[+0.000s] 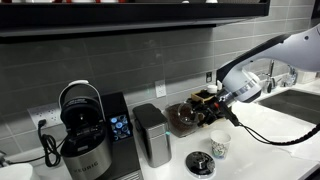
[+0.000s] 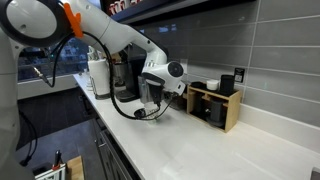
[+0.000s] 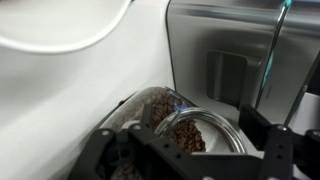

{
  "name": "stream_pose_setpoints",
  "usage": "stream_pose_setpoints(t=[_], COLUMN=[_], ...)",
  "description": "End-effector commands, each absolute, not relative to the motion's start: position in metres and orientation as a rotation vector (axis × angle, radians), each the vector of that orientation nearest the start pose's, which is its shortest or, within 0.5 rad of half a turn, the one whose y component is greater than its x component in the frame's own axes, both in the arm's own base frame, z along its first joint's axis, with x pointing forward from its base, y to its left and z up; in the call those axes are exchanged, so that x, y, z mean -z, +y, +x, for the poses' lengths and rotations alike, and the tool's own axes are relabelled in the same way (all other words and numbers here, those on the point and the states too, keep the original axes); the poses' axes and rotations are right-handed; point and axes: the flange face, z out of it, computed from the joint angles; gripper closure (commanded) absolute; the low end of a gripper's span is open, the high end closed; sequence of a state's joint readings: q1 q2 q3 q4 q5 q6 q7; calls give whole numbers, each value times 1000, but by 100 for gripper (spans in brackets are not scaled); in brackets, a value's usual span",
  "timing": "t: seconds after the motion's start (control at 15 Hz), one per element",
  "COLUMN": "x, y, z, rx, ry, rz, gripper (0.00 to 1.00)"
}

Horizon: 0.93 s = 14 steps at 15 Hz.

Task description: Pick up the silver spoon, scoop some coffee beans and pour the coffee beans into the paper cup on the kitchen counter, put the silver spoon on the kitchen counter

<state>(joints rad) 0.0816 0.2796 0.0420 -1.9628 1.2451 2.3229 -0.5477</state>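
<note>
A round clear glass jar of dark brown coffee beans (image 1: 183, 118) stands tilted on the white kitchen counter (image 1: 272, 140). My gripper (image 1: 212, 102) is at the jar's mouth. In the wrist view the beans (image 3: 190, 135) lie between my two fingers (image 3: 190, 145), which stand apart with the jar's rim seen between them. The white paper cup (image 1: 219, 146) stands on the counter in front of the jar. The silver spoon does not show in any view. In an exterior view my gripper (image 2: 152, 98) hangs low over the counter (image 2: 220, 150), and the jar is hidden behind it.
A grey metal canister (image 1: 151, 134) stands right beside the jar and fills the upper right of the wrist view (image 3: 220, 50). A flat black disc (image 1: 200, 163) lies near the cup. A coffee machine (image 1: 85, 135) stands further along. A wooden rack (image 2: 215, 105) stands by the tiled wall.
</note>
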Motion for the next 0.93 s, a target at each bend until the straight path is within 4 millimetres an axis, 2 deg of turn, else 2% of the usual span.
stream_pose_setpoints(t=[0.0, 0.2, 0.4, 0.53, 0.6, 0.67, 0.73, 0.87], x=[-340, -335, -333, -333, -333, -333, -333, -333], y=[86, 81, 79, 79, 78, 78, 77, 76], z=[621, 622, 624, 626, 627, 628, 628, 630], rx=[251, 232, 226, 226, 226, 228, 229, 228], ry=[312, 352, 372, 382, 387, 393, 396, 404], rz=[-2177, -2167, -2156, -2150, -2147, -2146, -2145, -2144], gripper=[12, 17, 29, 32, 38, 36, 42, 47])
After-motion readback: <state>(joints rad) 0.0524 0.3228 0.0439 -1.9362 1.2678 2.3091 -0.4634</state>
